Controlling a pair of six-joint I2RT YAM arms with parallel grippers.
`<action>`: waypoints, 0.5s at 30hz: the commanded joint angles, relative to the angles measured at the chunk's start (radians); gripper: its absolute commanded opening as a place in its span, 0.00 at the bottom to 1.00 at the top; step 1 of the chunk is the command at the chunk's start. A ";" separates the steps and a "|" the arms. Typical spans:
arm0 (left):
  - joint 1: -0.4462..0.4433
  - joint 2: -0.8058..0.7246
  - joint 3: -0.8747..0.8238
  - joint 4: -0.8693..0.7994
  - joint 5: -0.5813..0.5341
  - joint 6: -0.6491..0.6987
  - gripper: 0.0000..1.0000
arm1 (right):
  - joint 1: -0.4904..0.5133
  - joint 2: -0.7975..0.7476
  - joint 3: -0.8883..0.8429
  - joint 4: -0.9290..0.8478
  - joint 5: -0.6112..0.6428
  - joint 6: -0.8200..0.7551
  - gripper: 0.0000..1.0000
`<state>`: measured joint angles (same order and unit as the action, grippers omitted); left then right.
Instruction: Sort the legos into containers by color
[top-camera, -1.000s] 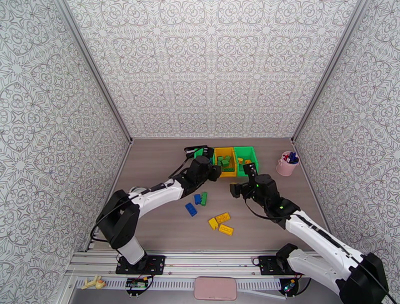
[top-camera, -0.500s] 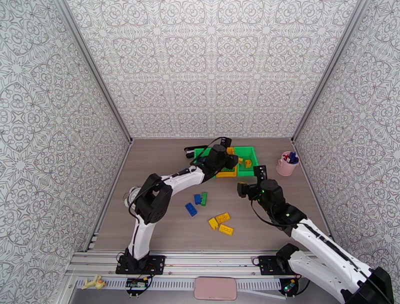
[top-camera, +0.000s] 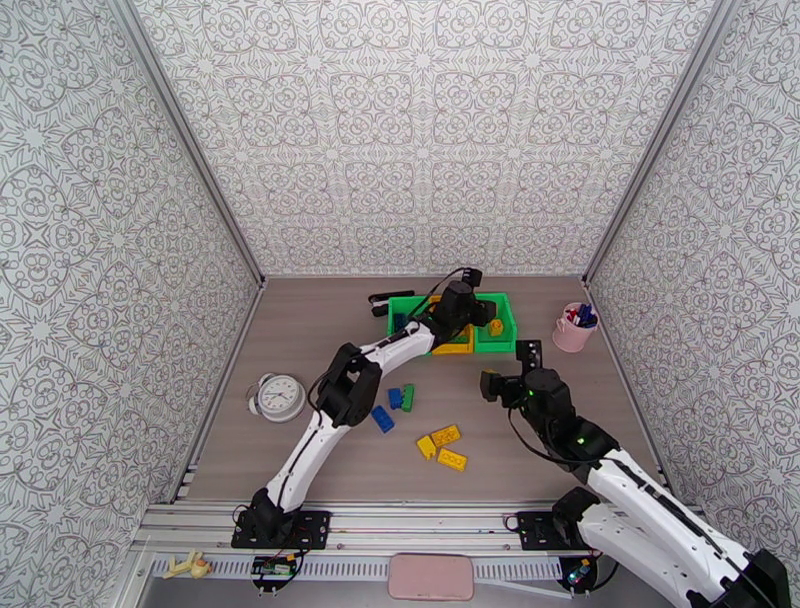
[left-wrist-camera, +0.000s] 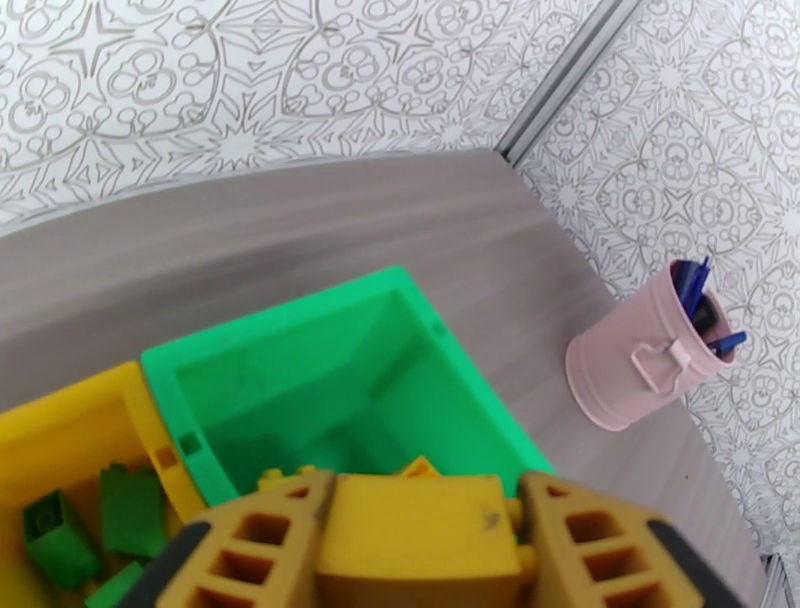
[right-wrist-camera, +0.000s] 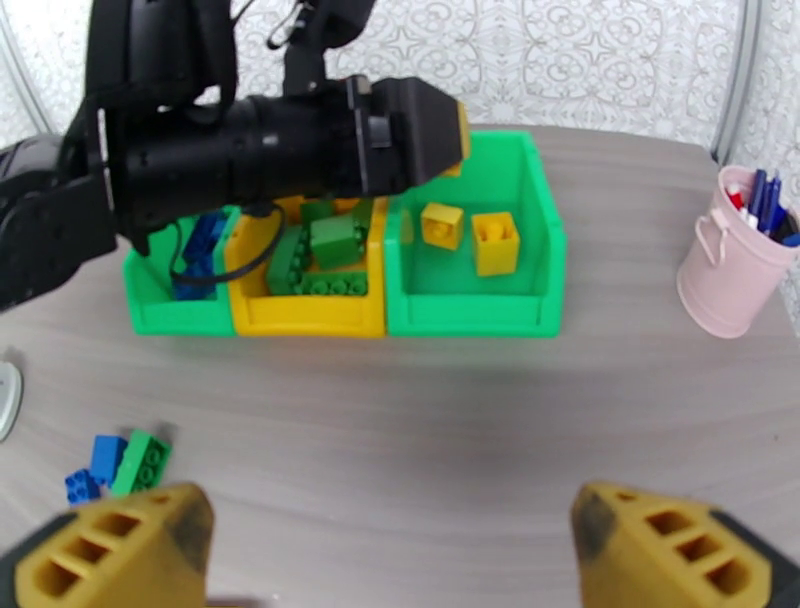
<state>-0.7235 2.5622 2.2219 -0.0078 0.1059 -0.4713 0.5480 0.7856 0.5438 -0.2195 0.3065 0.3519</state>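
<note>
Left end effector (top-camera: 482, 310) hovers above right green bin (top-camera: 498, 345)

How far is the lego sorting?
Done: blue bricks in the left green bin, green bricks in the yellow bin, two yellow bricks in the right green bin. In hand: left gripper holds a yellow brick above that bin. Left: six loose bricks on the table.

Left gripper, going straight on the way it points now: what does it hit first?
Probably the inside of the right-hand green bin: the left gripper, shut on a yellow brick, points down into it. Depth is unclear.
</note>
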 joint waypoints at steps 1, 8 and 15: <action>0.008 0.027 0.062 -0.057 0.022 -0.015 0.45 | -0.008 -0.027 -0.010 -0.039 0.017 0.013 0.98; 0.014 -0.107 -0.076 -0.023 0.026 0.021 0.72 | -0.008 -0.022 -0.001 -0.042 -0.015 0.004 0.98; 0.035 -0.394 -0.479 0.141 0.009 0.054 0.87 | -0.008 0.038 0.020 -0.036 -0.075 -0.006 0.98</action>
<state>-0.7036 2.3203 1.8454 0.0242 0.1188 -0.4519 0.5476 0.8017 0.5438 -0.2455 0.2729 0.3511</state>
